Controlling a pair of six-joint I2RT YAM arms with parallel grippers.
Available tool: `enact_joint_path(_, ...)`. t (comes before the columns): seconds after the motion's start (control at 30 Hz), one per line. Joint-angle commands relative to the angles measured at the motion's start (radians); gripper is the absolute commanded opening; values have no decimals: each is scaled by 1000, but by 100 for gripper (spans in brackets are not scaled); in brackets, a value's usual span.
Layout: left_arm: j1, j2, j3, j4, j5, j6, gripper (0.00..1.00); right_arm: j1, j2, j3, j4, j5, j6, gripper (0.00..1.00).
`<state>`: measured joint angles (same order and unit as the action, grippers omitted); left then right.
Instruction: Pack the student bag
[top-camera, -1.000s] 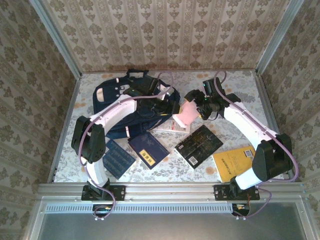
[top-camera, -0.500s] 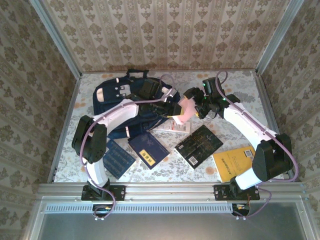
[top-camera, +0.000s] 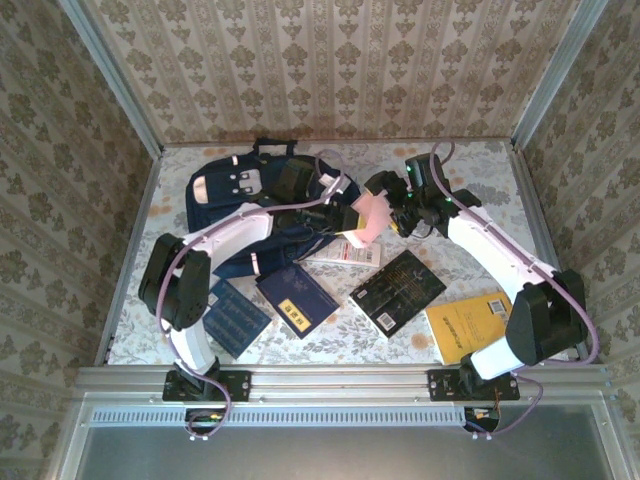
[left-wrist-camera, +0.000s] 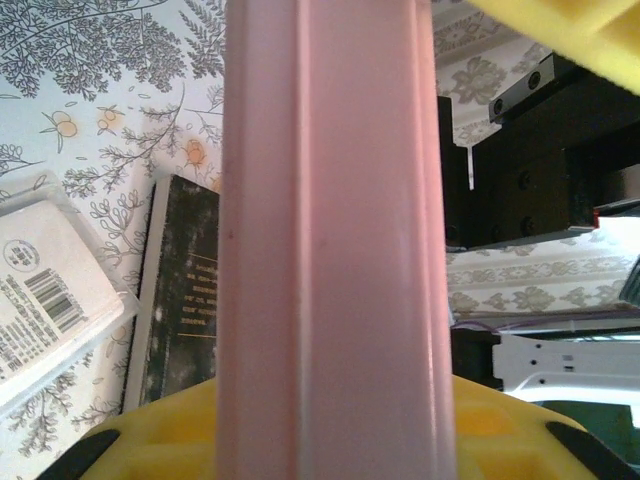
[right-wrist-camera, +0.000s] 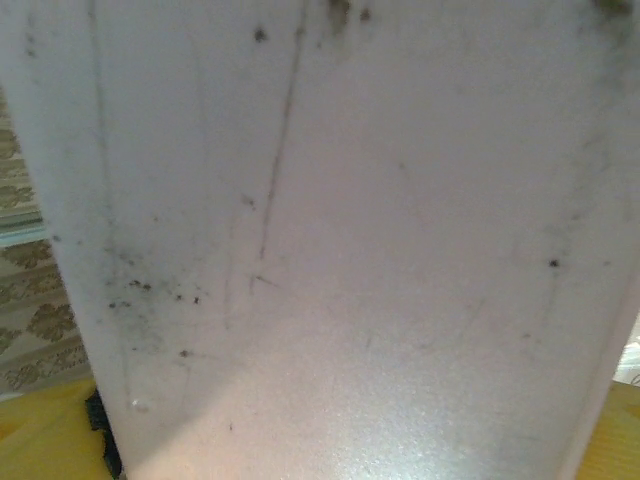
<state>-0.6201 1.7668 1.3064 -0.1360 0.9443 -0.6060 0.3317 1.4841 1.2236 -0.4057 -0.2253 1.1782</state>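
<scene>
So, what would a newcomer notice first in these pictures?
First the pink case, up in the air over the middle of the table, between the left end effector and the right end effector. Then the navy bag at the far left of the table, and nearer the arms a black book and a yellow book lying loose.

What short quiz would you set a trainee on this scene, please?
1. True or false: the student bag lies on the right half of the table.
2. What colour is the raised case above the table?
3. The yellow book lies nearest: A) the left arm's base, B) the right arm's base, C) the far wall.
Key: 1 false; 2 pink; 3 B.
</scene>
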Motion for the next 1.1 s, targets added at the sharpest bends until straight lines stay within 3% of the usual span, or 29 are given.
enact_joint_path(0.0, 24, -87, -19, 47, 61, -29, 22, -14, -64, 10, 20, -16, -99, 100)
enact_joint_path(0.1, 44, -131, -45, 48, 94, -27, 22, -50, -102, -2, 12, -33, -210, 100)
enact_joint_path(0.37, 104, -308, -171, 15, 141, -10, 22, -267, -169, -60, 163, -467, -398, 97)
enact_joint_path(0.5, 111, -400, -251, 54, 175, -41, 22, -307, -141, -101, 341, -683, -360, 92)
enact_joint_path(0.6, 114, -464, -301, 62, 197, -51, 22, -295, -101, -67, 418, -855, -370, 93)
enact_joint_path(0.8, 126, -571, -370, 53, 209, -73, 22, -230, -30, -40, 448, -1006, -455, 91)
enact_joint_path(0.97, 132, -635, -412, 48, 214, -79, 22, -99, 1, -10, 270, -1073, -625, 87)
enact_joint_path(1.07, 136, -654, -429, 36, 215, -76, 22, -78, -13, -46, 335, -1089, -583, 83)
